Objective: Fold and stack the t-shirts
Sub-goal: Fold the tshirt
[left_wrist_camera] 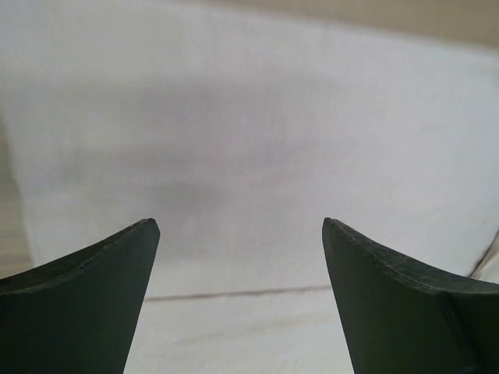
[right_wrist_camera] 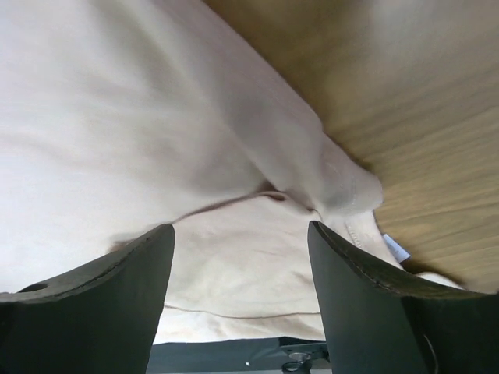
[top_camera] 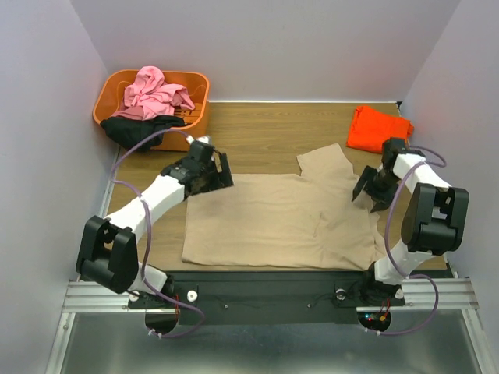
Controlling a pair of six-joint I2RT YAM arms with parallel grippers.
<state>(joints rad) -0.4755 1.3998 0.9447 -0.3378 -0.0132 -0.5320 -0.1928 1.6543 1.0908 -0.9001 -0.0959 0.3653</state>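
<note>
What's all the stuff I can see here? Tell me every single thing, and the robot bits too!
Soft tan short-sleeved t-shirt: one, tan, spread on the middle of the table.
Bright orange-red cloth t-shirt: one, orange-red, folded at the far right corner.
Orange plastic basket: one, orange, far left corner.
Crumpled pink cloth shirt: one, pink, inside the basket.
Black cloth shirt: one, black, hanging over the basket's near edge.
Wooden table: one, brown, under everything.
Left arm, right arm: two, white and black, bolted at the near edge.
Left fingers, right fingers: two pairs, dark, open above the tan t-shirt.
</note>
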